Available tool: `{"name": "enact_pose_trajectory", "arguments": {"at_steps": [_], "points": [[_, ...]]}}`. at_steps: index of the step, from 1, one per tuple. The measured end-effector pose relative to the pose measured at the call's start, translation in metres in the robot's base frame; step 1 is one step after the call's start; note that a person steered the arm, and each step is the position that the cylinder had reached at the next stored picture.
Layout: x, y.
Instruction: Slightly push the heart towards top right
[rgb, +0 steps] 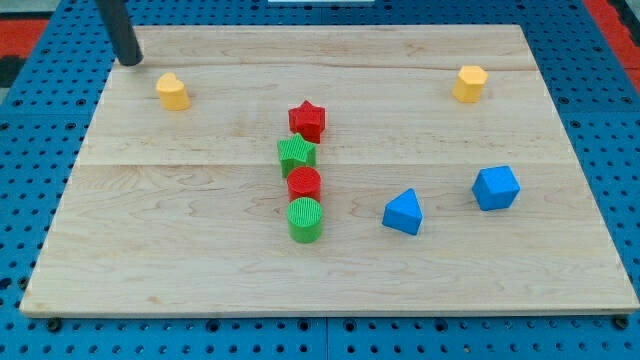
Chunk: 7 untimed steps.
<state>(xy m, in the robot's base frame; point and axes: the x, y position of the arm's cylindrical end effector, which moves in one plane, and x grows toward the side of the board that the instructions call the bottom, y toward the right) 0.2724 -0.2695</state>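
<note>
Step in hand, as I judge it: get my tip (131, 61) behind the yellow heart-shaped plastic block (173, 91) and nudge it a little toward the far right. To do that well the tip wants to come round to the heart's near-left side first, so the push line runs through the block's middle up toward the top right. An off-centre contact would likely spin the heart or slide it sideways. Keep the stroke short since only a slight shift is asked, and there's not much wooden board (200, 270) left beyond it toward the far edge.

No gripper here, just the dark rod, holding nothing; its tip rests on the board at the far left corner. The heart lies just to the right of the tip and a bit nearer, close but apart, no contact. So the tip is now on the heart's far-left side, the wrong side for this push.

Other blocks well clear of the path:
- yellow hexagonal plastic block (469, 83) at far right
- red star block (307, 120), green star-like block (296, 155), red cylinder (304, 184) and green cylinder (305, 220) in a touching column mid-board
- blue triangular block (403, 212) and blue pentagon-like block (495, 188) at near right
</note>
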Motion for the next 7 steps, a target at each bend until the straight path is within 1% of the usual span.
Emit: {"name": "enact_pose_trajectory", "arguments": {"at_steps": [2, 3, 4, 5, 7], "points": [[0.119, -0.004], [0.119, -0.004], [0.106, 0.014], [0.081, 0.053], [0.048, 0.123]]}}
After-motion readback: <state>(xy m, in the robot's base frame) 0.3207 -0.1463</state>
